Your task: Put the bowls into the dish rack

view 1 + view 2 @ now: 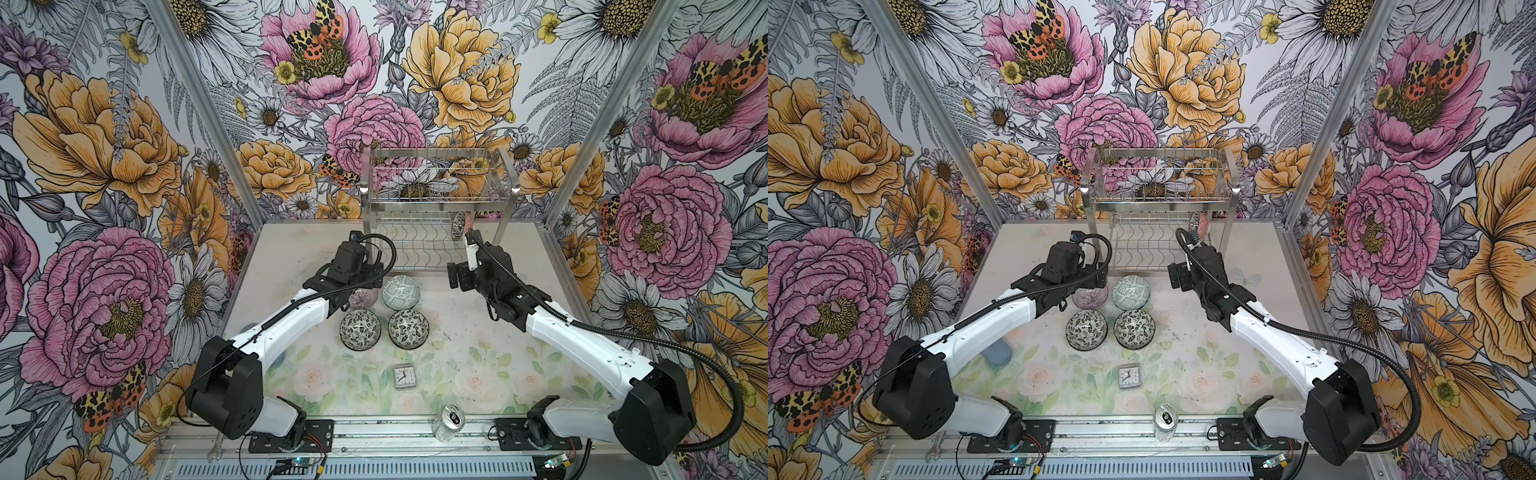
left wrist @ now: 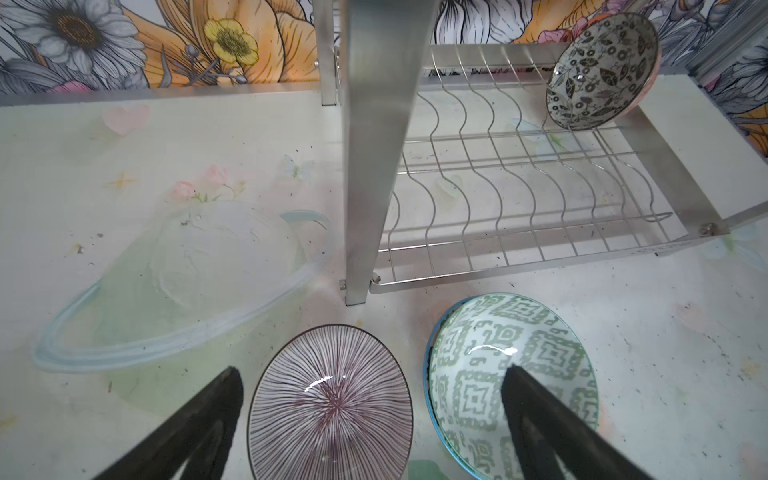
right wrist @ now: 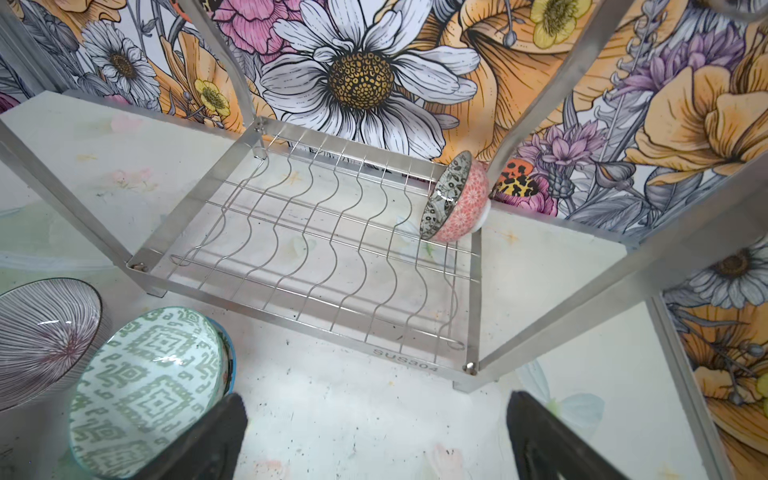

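Speckled pastel tabletop (image 1: 478, 365) under dish rack (image 1: 440, 206), bold flower-papered walls (image 1: 104, 145) around

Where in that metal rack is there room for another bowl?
The wavy lower tier is bare from its left end to the pink bowl at the right end. Crowded: the bowl cluster in front of the rack.

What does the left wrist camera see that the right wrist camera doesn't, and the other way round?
Left wrist only: the left end of a pale blue ring painted on the table, and the open left gripper above the striped bowl. Right wrist only: the letters SUS304 stamped on the dish rack's front bar, and the open right gripper above the table. Both: the rack's wavy-wire tier, one floral bowl standing on edge in it, the striped bowl and the green-patterned bowl.
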Controlling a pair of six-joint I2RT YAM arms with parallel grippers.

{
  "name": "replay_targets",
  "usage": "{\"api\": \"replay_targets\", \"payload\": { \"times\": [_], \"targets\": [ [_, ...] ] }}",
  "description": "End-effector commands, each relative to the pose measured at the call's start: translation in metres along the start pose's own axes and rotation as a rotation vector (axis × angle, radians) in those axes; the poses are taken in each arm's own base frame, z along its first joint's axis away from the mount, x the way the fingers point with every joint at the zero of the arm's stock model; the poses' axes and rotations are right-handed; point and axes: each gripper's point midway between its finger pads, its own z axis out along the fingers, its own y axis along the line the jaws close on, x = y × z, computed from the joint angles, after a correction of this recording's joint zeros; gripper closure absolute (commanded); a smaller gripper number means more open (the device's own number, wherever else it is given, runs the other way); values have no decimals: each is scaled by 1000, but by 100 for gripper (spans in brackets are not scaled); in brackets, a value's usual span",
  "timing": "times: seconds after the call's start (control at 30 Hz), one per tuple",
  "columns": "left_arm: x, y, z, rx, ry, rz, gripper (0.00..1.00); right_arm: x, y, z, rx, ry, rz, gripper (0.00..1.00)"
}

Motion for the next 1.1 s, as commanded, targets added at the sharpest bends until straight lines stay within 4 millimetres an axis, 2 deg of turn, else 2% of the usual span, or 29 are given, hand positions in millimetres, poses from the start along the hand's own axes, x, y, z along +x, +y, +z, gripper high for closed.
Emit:
{"api": "replay_targets", "payload": {
  "times": [0.0,0.33,0.53,0.6,0.77,1.07],
  "targets": [
    [3,-17,8,61,3,-30,1,5,-5,-4,-21,16,68,0],
    [24,-40,37,156,89,-35,8,3,-10,9,-4,35,68,0],
    [36,-44,50,153,135,-8,32,7,-11,12,5,47,78,2],
    [37,-45,52,147,137,7,33,8,-11,13,7,50,79,2],
    [39,-48,62,148,153,25,47,10,-14,14,16,53,75,2],
    [49,-52,77,151,188,33,56,14,-15,19,24,69,71,2]
  ]
}}
